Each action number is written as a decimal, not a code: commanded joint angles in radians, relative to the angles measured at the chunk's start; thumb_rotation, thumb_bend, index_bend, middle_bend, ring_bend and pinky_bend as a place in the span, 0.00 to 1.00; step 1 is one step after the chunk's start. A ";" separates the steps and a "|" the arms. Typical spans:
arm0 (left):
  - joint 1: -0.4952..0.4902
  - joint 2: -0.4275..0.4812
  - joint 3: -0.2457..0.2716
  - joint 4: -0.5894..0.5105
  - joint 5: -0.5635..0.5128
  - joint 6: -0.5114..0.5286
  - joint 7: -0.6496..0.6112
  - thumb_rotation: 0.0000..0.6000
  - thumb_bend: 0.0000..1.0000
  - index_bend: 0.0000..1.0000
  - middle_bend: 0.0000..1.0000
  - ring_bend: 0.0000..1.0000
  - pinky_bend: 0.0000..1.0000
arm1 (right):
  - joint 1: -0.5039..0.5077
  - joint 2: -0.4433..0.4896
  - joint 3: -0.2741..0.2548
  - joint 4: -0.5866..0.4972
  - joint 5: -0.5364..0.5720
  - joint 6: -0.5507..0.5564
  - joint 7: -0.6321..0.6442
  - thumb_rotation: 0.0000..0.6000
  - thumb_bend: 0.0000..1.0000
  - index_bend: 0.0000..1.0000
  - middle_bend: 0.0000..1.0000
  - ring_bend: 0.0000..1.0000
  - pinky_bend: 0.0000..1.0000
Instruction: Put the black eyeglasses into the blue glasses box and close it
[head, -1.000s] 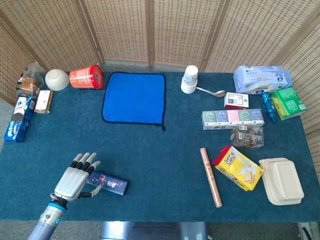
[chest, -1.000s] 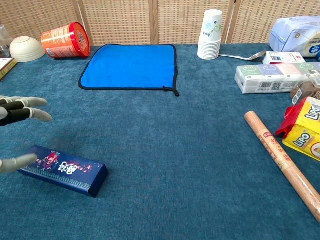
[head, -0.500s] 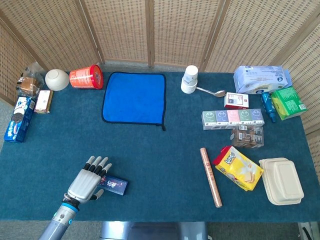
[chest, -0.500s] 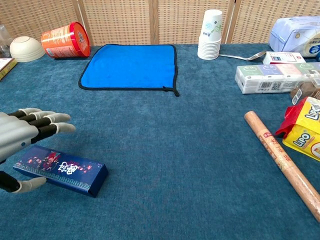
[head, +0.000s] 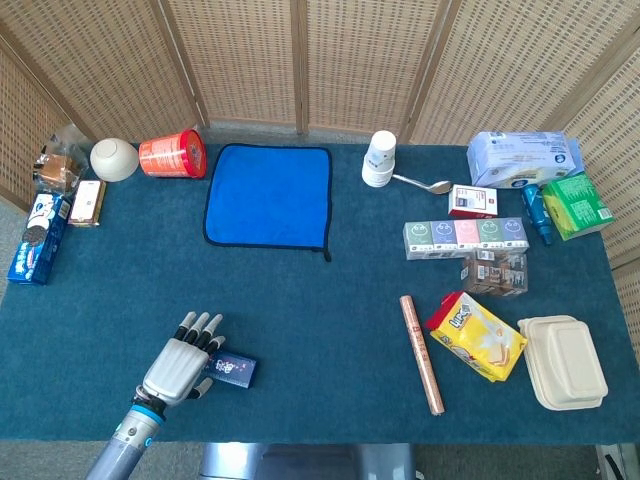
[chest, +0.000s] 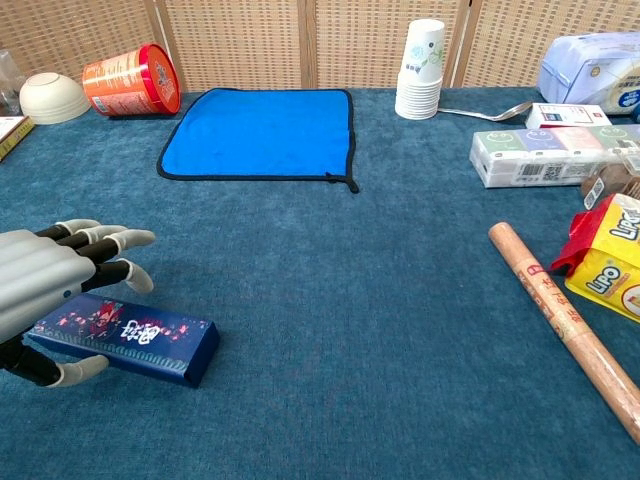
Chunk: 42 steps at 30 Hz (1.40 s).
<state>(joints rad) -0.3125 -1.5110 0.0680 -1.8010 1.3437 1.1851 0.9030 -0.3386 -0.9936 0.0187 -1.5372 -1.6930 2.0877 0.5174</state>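
Note:
The blue glasses box (head: 232, 370) (chest: 150, 338) lies shut and flat on the teal tablecloth near the front left edge. It is dark blue with a small printed pattern. My left hand (head: 180, 362) (chest: 45, 290) hovers over the box's left end. Its fingers (chest: 110, 240) spread above the far side and its thumb (chest: 72, 372) sits by the near side. I cannot tell whether it touches the box. No black eyeglasses show in either view. My right hand is out of both views.
A blue cloth (head: 268, 195) lies at the back centre, with a red can (head: 172, 155) and a bowl (head: 114, 158) to its left. Paper cups (head: 379, 158), boxes, a brown roll (head: 421, 352) and a yellow snack bag (head: 477, 335) fill the right side.
My left hand has moved right and down, from beside the box to over its left end, and its fingers have curled down somewhat. The box has barely shifted.

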 joint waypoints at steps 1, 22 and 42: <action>-0.010 -0.011 -0.003 0.005 -0.009 -0.005 0.022 0.78 0.26 0.30 0.00 0.00 0.03 | -0.006 0.000 0.000 0.003 0.004 0.007 0.006 0.69 0.44 0.16 0.29 0.25 0.25; -0.033 -0.015 -0.034 0.010 -0.002 0.030 -0.027 0.79 0.26 0.06 0.00 0.00 0.04 | -0.016 0.000 0.006 0.007 0.008 0.011 0.014 0.69 0.44 0.16 0.29 0.25 0.25; 0.084 0.107 -0.026 -0.028 0.198 0.291 -0.363 0.79 0.26 0.04 0.00 0.00 0.04 | 0.072 0.006 0.009 -0.075 -0.035 -0.124 -0.124 0.69 0.44 0.16 0.29 0.23 0.24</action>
<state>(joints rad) -0.2421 -1.4177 0.0337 -1.8237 1.5289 1.4596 0.5566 -0.2716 -0.9890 0.0278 -1.6076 -1.7256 1.9695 0.3988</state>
